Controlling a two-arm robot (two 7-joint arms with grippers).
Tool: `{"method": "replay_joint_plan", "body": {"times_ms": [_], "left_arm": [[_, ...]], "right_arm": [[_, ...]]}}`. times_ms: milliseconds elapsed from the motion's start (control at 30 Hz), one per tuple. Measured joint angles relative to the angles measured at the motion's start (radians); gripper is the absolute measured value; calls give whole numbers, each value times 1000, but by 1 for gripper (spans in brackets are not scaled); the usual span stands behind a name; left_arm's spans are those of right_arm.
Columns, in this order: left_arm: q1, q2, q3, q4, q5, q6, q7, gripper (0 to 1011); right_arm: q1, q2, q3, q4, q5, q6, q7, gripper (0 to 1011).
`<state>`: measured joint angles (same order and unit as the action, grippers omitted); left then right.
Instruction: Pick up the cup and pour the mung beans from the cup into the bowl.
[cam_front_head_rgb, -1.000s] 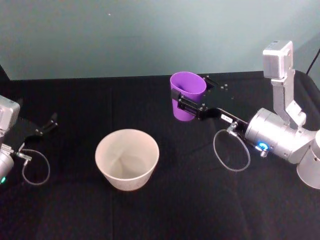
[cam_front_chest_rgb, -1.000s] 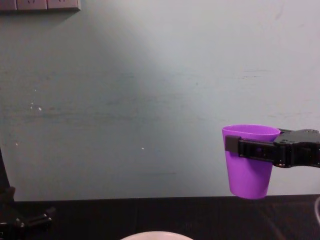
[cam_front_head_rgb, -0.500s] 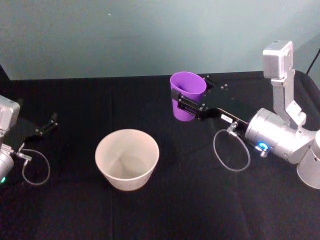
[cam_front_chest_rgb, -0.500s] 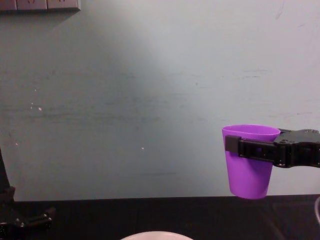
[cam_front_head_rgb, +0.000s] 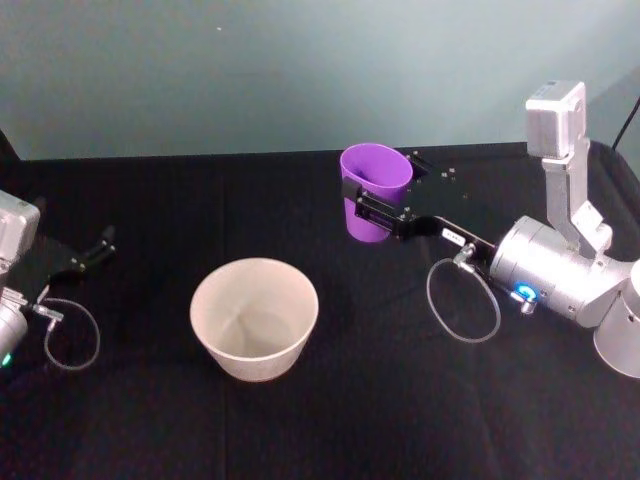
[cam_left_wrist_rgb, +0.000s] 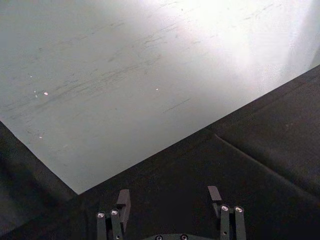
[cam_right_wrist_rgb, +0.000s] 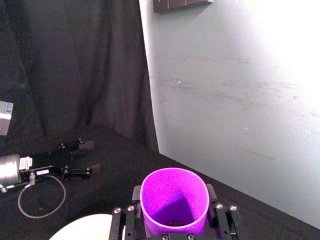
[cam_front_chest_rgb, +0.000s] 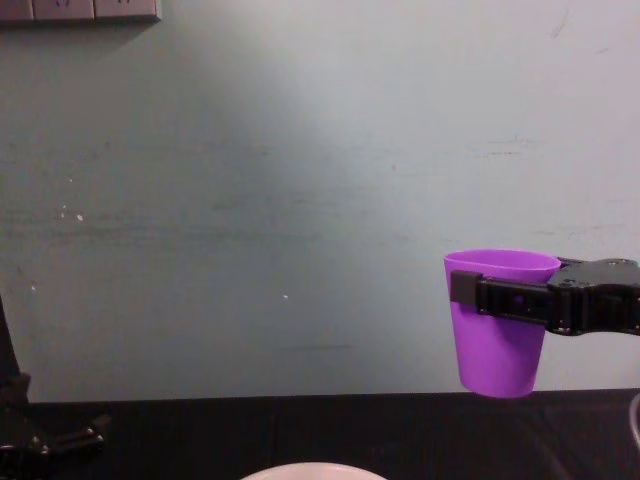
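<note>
R gripper (cam_front_head_rgb: 373, 208): pinching the cup (cam_front_head_rgb: 366, 228) just under its rim, one finger on each side; arm reaches in from robot's right.
L gripper (cam_left_wrist_rgb: 169, 201): fingers spread, nothing between them; parked low at far left of table.
Cup: upright, lifted clear of the cloth, behind the bowl (cam_front_head_rgb: 255, 362) and to its right; apart from it, not over it.
Beans: only a few dark mung beans (cam_right_wrist_rgb: 172, 223) show at the cup bottom in the R wrist view; can't tell the amt.
Bowl: on the table, centre-left, looks empty.
Risk 1: tilting before the cup mouth is over the bowl means beans land on the cloth; probably hard to spot on black.
Risk 2: cup is smooth and tapered, so it may slip or twist in the pinch as the wrist rolls.
Risk 3: coming in too low, the cup or a finger may knock the bowl rim; bowl looks light and could skid or tip.
Risk 4: a fast pour from high up could bounce beans out.
Risk 5: cable loop (cam_front_head_rgb: 463, 300) under the R wrist may catch sth on the way across.
Surface: table w/ black cloth (cam_front_head_rgb: 400, 410), matte, slight folds.
Room: pale grey-green wall (cam_front_head_rgb: 300, 70) behind; outlet strip (cam_front_chest_rgb: 80, 10) high up; dark curtain (cam_right_wrist_rgb: 75, 65) at the side.
</note>
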<state>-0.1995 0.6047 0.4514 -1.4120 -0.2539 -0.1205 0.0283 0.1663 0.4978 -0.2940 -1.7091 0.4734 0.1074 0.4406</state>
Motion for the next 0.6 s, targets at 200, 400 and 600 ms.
{"method": "replay_joint_plan", "body": {"times_ms": [200, 400, 600], "left_arm": [[0, 0, 0, 0, 0, 0, 0, 1000], [0, 0, 0, 0, 0, 0, 0, 1000], [0, 0, 0, 0, 0, 0, 0, 1000]], "right_arm": [[0, 0, 0, 0, 0, 0, 0, 724], [0, 0, 0, 0, 0, 0, 0, 724], [0, 0, 0, 0, 0, 0, 0, 724]]}}
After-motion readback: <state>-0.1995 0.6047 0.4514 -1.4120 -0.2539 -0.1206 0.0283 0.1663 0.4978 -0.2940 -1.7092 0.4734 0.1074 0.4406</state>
